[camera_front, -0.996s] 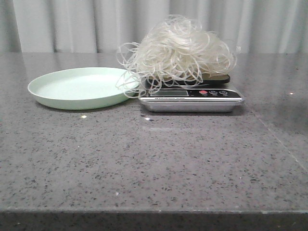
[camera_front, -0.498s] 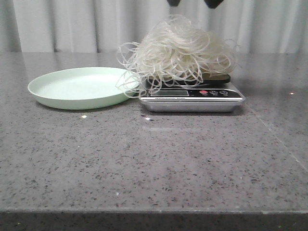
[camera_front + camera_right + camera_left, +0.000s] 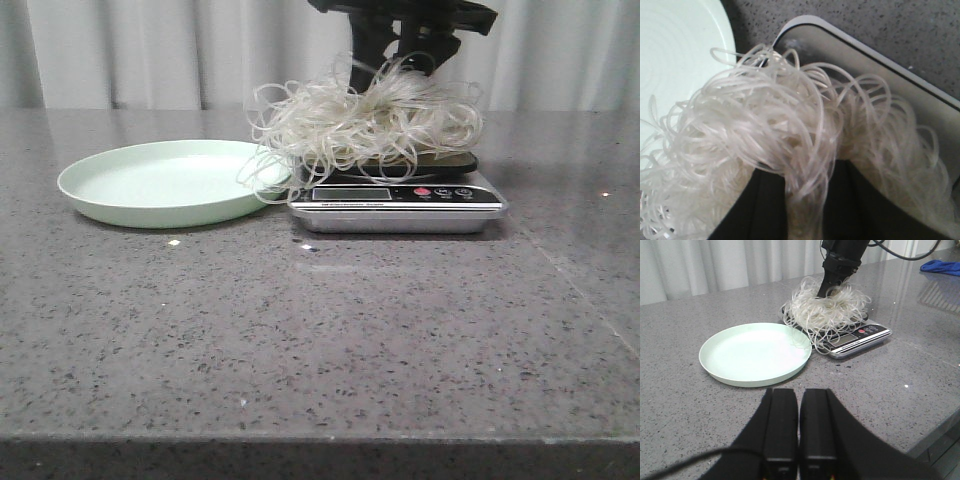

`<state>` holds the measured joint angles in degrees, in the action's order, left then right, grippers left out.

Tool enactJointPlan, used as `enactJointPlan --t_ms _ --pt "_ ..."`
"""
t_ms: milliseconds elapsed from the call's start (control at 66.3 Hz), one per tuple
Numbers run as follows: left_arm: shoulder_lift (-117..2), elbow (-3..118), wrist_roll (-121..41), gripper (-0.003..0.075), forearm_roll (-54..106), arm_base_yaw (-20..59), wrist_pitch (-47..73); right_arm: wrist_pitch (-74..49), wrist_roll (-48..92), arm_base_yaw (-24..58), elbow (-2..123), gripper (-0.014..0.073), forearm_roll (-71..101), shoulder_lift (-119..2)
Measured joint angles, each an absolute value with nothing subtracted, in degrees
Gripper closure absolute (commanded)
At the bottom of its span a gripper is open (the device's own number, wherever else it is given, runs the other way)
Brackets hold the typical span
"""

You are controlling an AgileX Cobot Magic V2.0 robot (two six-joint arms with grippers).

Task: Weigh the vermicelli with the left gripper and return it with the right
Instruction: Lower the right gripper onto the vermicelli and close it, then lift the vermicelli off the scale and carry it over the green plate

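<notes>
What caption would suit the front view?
Right gripper plunges into vermicelli on the scale, beside an empty plate.

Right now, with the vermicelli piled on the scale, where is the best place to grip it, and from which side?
Probably the top centre of the vermicelli, from straight above. The tangle mounds densest there, while loose loops trail over the scale and toward the plate, so side approaches would snag them. The right gripper is already pressed into that crown.
</notes>
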<state>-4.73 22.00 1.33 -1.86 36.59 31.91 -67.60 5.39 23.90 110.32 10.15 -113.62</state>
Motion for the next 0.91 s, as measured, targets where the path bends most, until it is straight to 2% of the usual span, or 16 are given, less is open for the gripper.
enactJointPlan --t_ms 121,528,739,905 --pt "-4.73 22.00 1.33 0.0594 -1.86 36.59 31.91 -69.25 5.39 23.90 112.81 0.0460 11.04 -114.17" --pt "-4.73 22.00 1.33 0.0594 -1.86 36.59 31.91 -72.04 5.39 24.76 129.19 0.0459 23.51 -114.66" --pt "-4.73 22.00 1.33 0.0594 -1.86 36.59 31.91 -71.94 5.39 28.72 130.52 0.0454 25.53 -115.48" --pt "-4.73 22.00 1.33 0.0594 -1.86 36.59 31.91 -67.18 5.39 32.03 130.52 0.0446 25.75 -119.98"
